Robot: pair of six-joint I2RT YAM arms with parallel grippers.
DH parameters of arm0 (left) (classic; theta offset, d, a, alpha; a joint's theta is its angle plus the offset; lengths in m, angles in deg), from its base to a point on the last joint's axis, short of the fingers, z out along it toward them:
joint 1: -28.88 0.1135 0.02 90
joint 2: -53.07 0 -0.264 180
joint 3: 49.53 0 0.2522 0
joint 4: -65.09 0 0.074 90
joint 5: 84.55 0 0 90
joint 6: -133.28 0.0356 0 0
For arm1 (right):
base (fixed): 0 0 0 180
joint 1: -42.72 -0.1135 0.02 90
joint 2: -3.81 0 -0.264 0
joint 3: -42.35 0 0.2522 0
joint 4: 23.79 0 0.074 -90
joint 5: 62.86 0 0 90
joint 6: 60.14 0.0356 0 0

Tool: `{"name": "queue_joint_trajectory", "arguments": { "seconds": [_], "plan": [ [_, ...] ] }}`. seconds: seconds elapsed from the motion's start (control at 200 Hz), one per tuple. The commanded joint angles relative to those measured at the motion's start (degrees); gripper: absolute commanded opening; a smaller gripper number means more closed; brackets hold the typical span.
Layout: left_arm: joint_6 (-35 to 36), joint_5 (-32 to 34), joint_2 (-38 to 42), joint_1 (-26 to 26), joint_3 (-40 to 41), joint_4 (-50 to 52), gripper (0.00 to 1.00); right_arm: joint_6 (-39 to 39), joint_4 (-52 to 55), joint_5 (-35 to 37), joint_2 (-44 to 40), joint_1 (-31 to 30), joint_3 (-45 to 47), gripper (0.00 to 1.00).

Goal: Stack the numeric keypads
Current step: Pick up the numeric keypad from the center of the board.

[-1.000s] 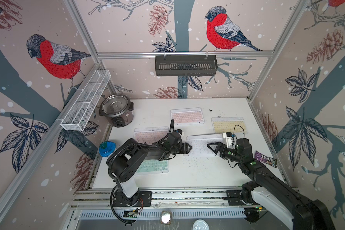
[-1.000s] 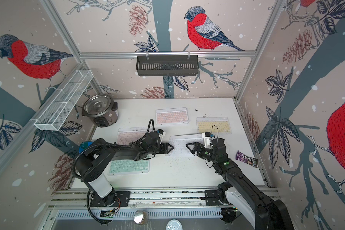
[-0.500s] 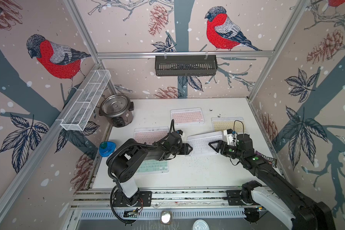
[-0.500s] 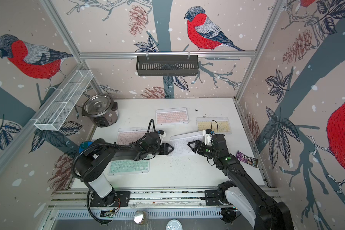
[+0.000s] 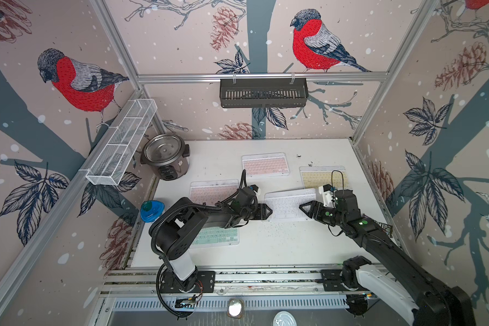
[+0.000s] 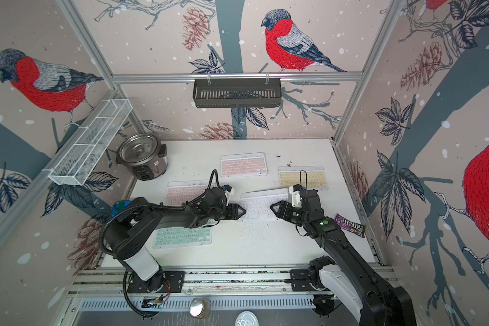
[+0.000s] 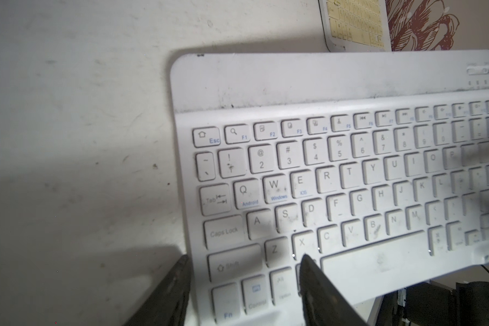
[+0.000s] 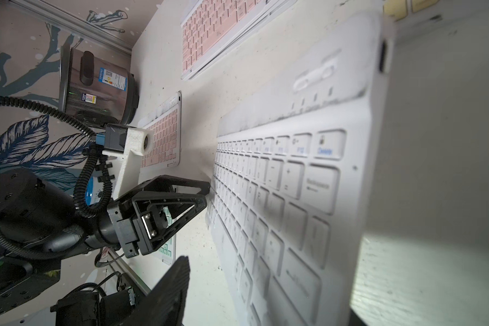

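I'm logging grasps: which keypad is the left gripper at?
The middle white keypad, its end next to the part-open left gripper; the far pink keypad, near pink keypad, yellow keypad and mint keypad lie flat.

High above the near edge in both top views, looking down. Close at each wrist, sharing the white keypad [image 7: 336, 180].

Wallpaper [image 5: 181, 42] w/ red-breasted birds, pine cones & grey-blue branches is covering the L, back & R walls. Alu posts are running up the corners; a horiz rail [image 5: 181, 76] is crossing the back wall, w/ a black slotted basket [image 5: 263, 93] hanging from it. A white wire rack [image 5: 122, 146] is hanging along the L wall. The white tabletop [image 5: 266, 242] is showing scuffs & dark specks under soft, even light
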Motion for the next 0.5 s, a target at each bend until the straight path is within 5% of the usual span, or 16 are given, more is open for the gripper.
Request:
{"name": "queue_joint_trajectory", "arguments": {
  "seconds": [0.0,0.495],
  "plan": [
    [-1.57,1.8,-0.64,0.17,0.81,9.49,0.62,-1.38,0.44,1.12,-0.14,0.12,-0.59,0.6],
    [-2.3,1.19,-0.55,0.38,1.14,7.33,0.62,-1.3,0.97,-1.12,0.25,1.78,-0.51,0.43]
  ]
}}
